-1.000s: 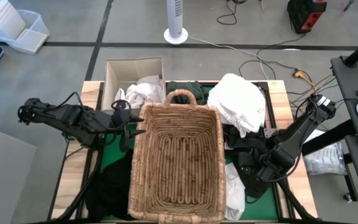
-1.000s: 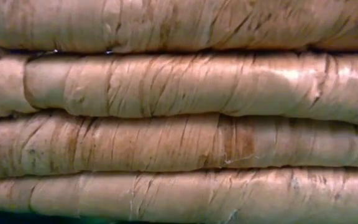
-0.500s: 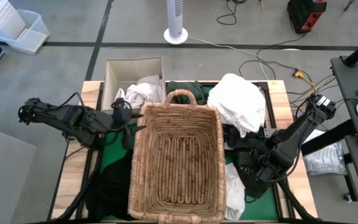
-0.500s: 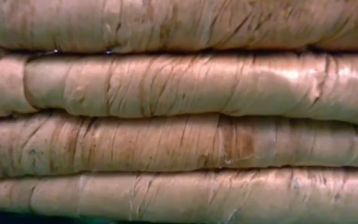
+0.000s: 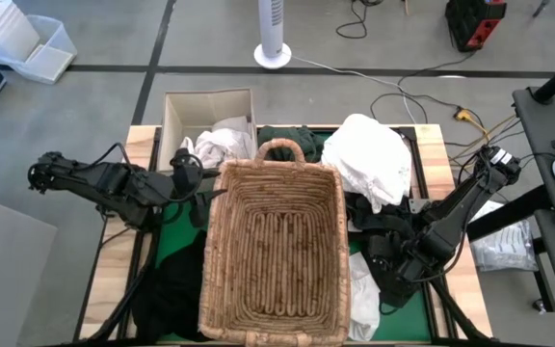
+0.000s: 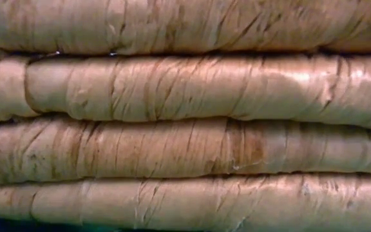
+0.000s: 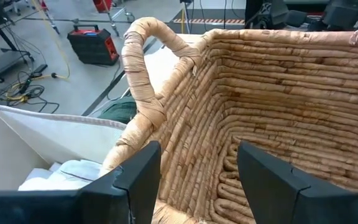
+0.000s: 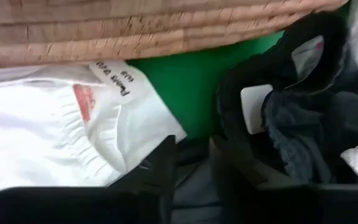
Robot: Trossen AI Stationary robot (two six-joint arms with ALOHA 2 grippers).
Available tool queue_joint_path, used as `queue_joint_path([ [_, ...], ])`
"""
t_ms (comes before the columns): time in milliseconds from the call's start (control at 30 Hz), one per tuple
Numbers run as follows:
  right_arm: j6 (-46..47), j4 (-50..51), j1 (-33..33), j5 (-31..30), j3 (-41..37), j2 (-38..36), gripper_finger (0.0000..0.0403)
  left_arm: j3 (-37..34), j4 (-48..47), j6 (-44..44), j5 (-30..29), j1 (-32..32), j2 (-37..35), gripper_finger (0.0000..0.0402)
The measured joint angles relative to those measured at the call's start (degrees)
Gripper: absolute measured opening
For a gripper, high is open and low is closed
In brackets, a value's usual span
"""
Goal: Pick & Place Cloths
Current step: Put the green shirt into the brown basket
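Note:
The wicker basket (image 5: 273, 251) stands mid-table on the green mat (image 5: 176, 241), and its wall fills the low view (image 6: 185, 116). Cloths lie around it: white (image 5: 369, 154), dark green (image 5: 292, 137), black (image 5: 171, 289), and at its right side black (image 5: 383, 231) and white (image 5: 362, 294). My left gripper (image 7: 197, 180) is open at the basket's far left corner, one finger outside the wall, one inside. My right gripper (image 8: 194, 171) points down onto the black cloth (image 8: 291, 112) beside the white cloth (image 8: 61, 130), fingers slightly apart. My left gripper straddles the basket's left wall (image 7: 166, 205) just near of the handle; whether a finger touches the wicker I cannot tell. My right gripper has dark cloth (image 8: 194, 186) showing in the narrow gap between its fingers, coming from above; whether the fingers pinch it I cannot tell.
A cardboard box (image 5: 186, 111) with white cloth (image 5: 224, 143) in it stands at the far left corner. A clear plastic bag (image 5: 504, 246) lies off the table's right edge. The basket's arched handle (image 7: 138, 56) rises just beyond my left gripper.
My left gripper has turned a little at the wrist beside the basket's left wall, staying in place. The basket and the cloths have kept still.

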State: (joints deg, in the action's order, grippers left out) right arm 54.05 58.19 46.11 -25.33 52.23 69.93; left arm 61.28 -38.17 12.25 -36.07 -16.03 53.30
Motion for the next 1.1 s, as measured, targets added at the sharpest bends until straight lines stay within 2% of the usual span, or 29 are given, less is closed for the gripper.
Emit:
queue_joint_path([
  [200, -1.76, 0.37, 0.0, -1.81, -0.02, 0.0, 0.0167, 0.0, 0.0, 0.01, -0.99, 0.0, -0.02, 0.019],
  [367, -1.7, 3.39, 0.0, -1.84, -0.82, 0.0, 0.0203, 0.0, 0.0, 0.02, -0.97, 0.0, -0.02, 0.019],
  [1100, 7.49, 2.53, 0.0, -4.86, -9.8, 0.02, 0.0268, 0.0, 0.0, 0.04, -0.92, 0.0, -0.02, 0.019],
])
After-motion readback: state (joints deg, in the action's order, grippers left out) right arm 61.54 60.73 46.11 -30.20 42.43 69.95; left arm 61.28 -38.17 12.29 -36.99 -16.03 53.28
